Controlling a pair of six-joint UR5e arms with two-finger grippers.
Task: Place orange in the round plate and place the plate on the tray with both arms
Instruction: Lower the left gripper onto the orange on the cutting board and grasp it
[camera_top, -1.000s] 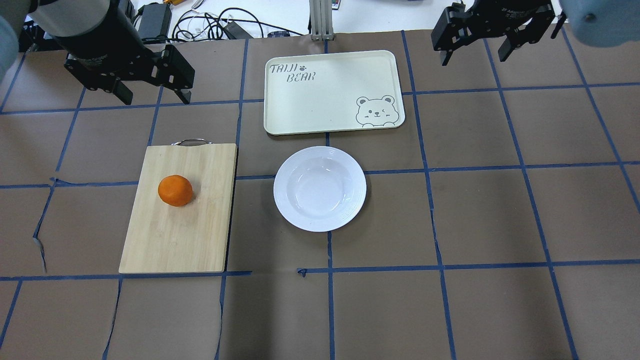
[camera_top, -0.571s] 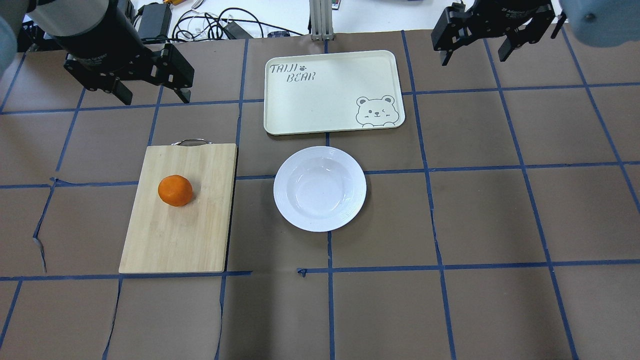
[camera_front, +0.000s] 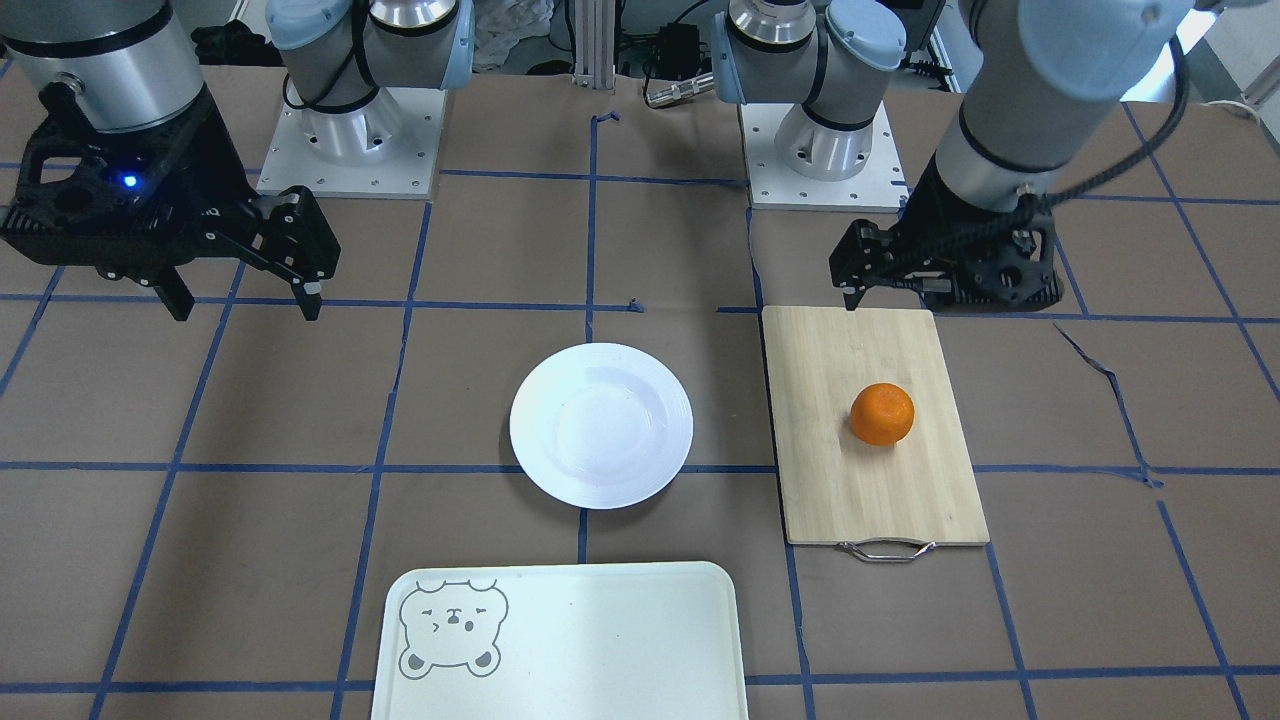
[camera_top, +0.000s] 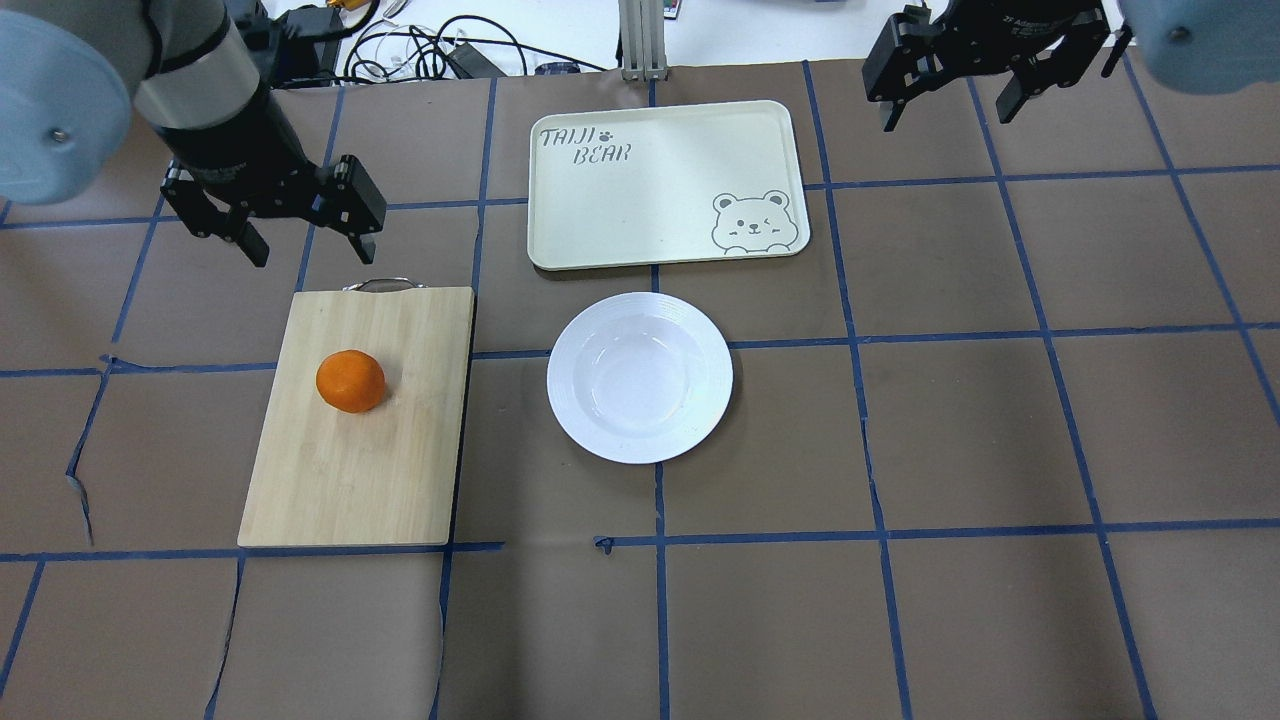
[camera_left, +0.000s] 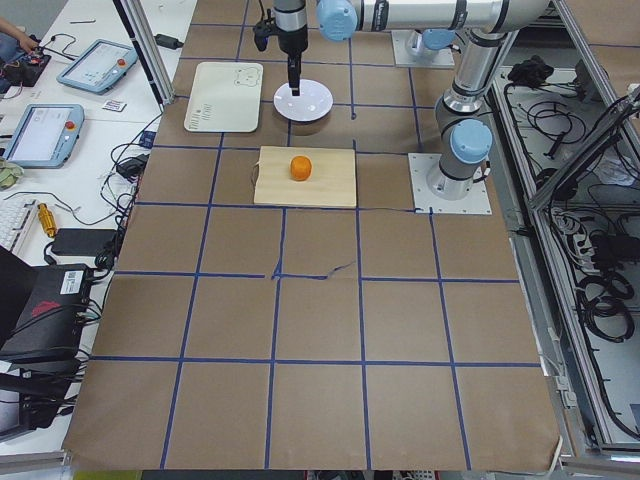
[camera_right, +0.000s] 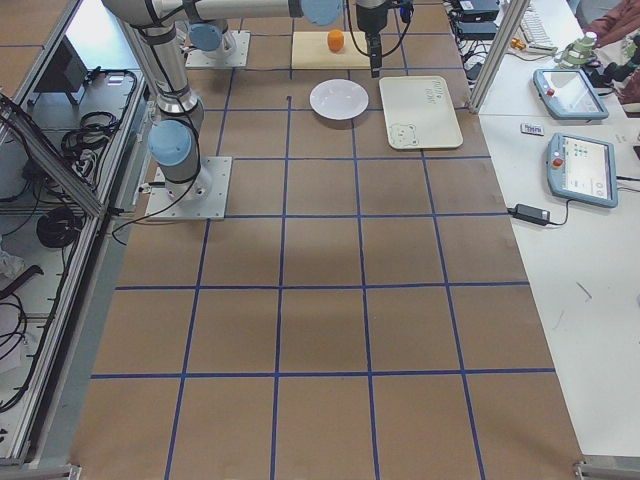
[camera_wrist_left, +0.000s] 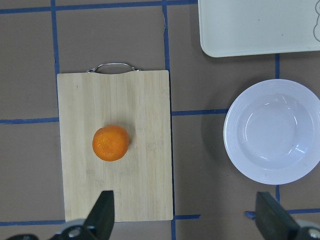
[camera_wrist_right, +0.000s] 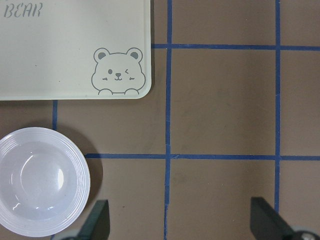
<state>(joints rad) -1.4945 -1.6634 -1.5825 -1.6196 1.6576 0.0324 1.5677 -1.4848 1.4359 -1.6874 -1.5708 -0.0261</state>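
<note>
The round dimpled fruit (camera_top: 350, 381) is bright orange, the round ceramic plate (camera_top: 640, 377) glossy white. The rectangular plastic tray (camera_top: 650, 200) is cream with a grey bear face.

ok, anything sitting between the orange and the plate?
Nothing loose. In the overhead view, from the orange across to the round plate there is only the cutting board, then bare table paper with a blue tape line.
</note>
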